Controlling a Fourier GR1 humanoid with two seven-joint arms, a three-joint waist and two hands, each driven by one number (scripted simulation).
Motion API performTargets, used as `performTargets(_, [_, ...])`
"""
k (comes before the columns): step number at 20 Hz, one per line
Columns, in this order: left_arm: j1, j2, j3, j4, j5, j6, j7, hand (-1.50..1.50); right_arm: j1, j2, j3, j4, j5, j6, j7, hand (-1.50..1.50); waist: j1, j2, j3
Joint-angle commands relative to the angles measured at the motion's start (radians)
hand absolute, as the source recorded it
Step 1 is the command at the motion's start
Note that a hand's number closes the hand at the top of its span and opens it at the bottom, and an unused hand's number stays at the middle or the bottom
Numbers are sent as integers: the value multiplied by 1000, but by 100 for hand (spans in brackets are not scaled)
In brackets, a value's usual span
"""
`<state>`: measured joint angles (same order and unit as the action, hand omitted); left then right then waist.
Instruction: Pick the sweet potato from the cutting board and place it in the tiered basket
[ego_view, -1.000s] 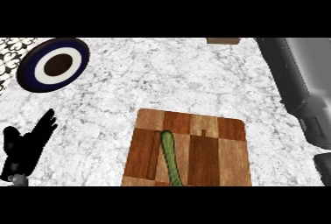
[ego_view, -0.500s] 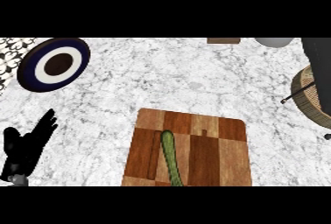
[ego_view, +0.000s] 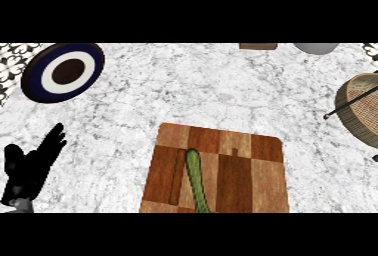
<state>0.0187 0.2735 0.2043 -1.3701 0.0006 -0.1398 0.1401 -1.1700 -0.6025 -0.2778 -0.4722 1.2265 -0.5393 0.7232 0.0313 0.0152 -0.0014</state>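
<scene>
One left hand (ego_view: 29, 167) lower-left, fingers straight, holding nothing, touching nothing.

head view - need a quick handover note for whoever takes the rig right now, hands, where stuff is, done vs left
Left hand: open, fingers up, resting at the view's left edge, holding nothing.
Right hand: not in view.
Cutting board: bottom centre of the counter. On it lies a long, thin green vegetable, not what one would expect of a sweet potato; its lower end runs out of view.
Tiered basket: right edge, partly cut off.
Also there: a dark blue and white plate at top left.
Done: nothing; the vegetable is untouched on the board.
Left: grasp it, carry it right, place it in the basket.
</scene>
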Motion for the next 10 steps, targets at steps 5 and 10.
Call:
performTargets(5, [25,-27,-21,12,-18,6,-22,0,-24,-145,160,143,190,256,-62,150,2,-3,0])
performTargets(10, [28,11,15,-20,10,-19,-1,0,-100,-213,176,167,200,387,-187,150,-2,-9,1])
